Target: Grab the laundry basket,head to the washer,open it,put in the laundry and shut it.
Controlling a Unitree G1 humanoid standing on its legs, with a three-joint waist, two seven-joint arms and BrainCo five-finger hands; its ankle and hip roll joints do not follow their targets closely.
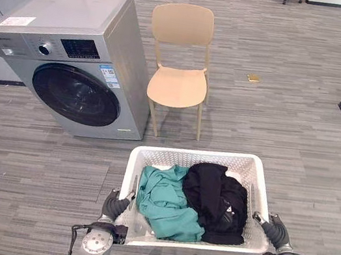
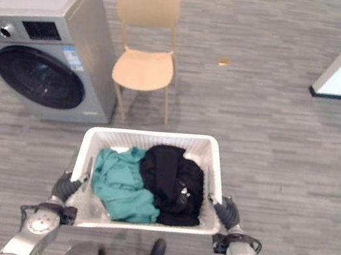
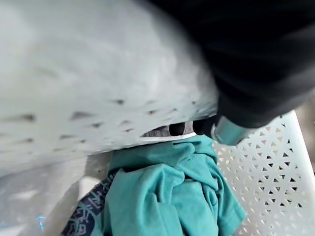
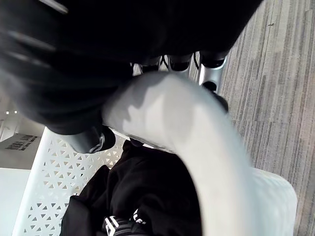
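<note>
White perforated plastic forms the laundry basket (image 1: 199, 161), which hangs above the grey carpet floor (image 1: 298, 150) between the two hands. The left hand (image 1: 115, 206) clasps the basket's left rim, its fingers (image 3: 224, 130) curled over the edge beside the teal garment (image 1: 167, 203). The right hand (image 1: 275, 232) grips the right rim, fingers (image 4: 212, 61) hooked round the edge. A black garment (image 1: 216, 198) lies next to the teal one inside the basket. Ahead and to the left stands the grey washer (image 1: 70, 57), its round dark door (image 1: 76, 94) closed. A tan chair (image 1: 180, 63) stands just beside the washer.
</note>
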